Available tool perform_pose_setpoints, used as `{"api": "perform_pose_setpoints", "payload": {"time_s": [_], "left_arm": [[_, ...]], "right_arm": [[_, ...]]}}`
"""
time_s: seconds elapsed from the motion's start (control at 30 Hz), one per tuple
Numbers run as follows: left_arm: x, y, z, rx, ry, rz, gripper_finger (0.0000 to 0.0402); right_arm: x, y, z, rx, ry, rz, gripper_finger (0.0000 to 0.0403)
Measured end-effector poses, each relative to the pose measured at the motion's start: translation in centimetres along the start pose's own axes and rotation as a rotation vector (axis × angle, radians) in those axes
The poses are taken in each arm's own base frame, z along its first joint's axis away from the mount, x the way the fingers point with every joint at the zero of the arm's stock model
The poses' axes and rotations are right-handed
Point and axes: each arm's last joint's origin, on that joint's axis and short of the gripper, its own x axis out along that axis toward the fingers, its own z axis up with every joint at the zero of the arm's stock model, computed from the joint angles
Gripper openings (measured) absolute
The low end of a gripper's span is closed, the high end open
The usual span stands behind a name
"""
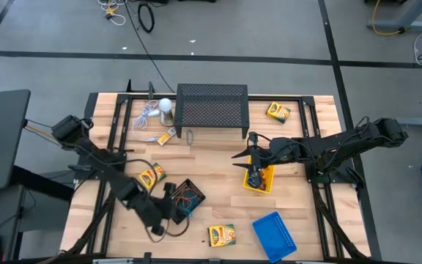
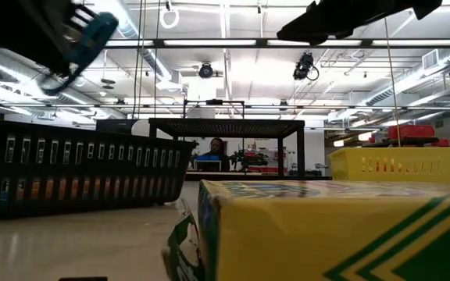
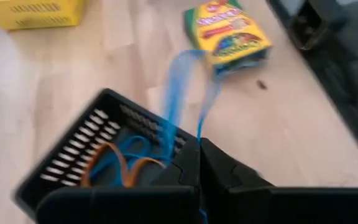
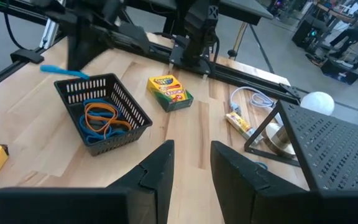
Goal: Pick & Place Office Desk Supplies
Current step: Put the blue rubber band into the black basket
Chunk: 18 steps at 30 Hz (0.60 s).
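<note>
Left fingers (image 3: 199, 163) clenched on blue band (image 3: 178, 93), above black tray (image 3: 73, 163); step: drop it in. High view: tray (image 1: 194, 192) near table's front edge; right fingers (image 1: 253, 176) part-spread, empty, over yellow tray (image 1: 262, 183).

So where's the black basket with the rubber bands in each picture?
High view: small black mesh tray, near front edge, left.
Low view: left side.
Left wrist view: beyond the gripper.
Right wrist view: left.
Shared landmark: yellow-green crayon box beside it.
</note>
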Motion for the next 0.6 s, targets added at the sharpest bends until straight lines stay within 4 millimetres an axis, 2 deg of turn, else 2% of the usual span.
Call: {"api": "perform_pose_setpoints", "payload": {"time_s": [0.17, 0.33, 0.47, 0.6], "left_arm": [[1.2, 2.8, 0.3, 0.000, 0.057, 0.009, 0.0001], [1.9, 5.0, -0.3, -0.003, 0.168, 0.037, 0.0001], [2.0, 6.1, -1.0, -0.004, 0.254, 0.061, 0.0001], [2.1, 6.5, -1.0, -0.027, 0.282, 0.012, 0.0001]], "right_arm": [[0.0, 0.0, 0.0, -0.003, -0.003, -0.001, 0.0112], [0.0, 0.0, 0.0, -0.003, 0.000, 0.000, 0.0112], [0.0, 0.0, 0.0, -0.003, 0.001, 0.000, 0.0112], [0.0, 0.0, 0.0, -0.004, 0.001, 0.000, 0.0112]]}}
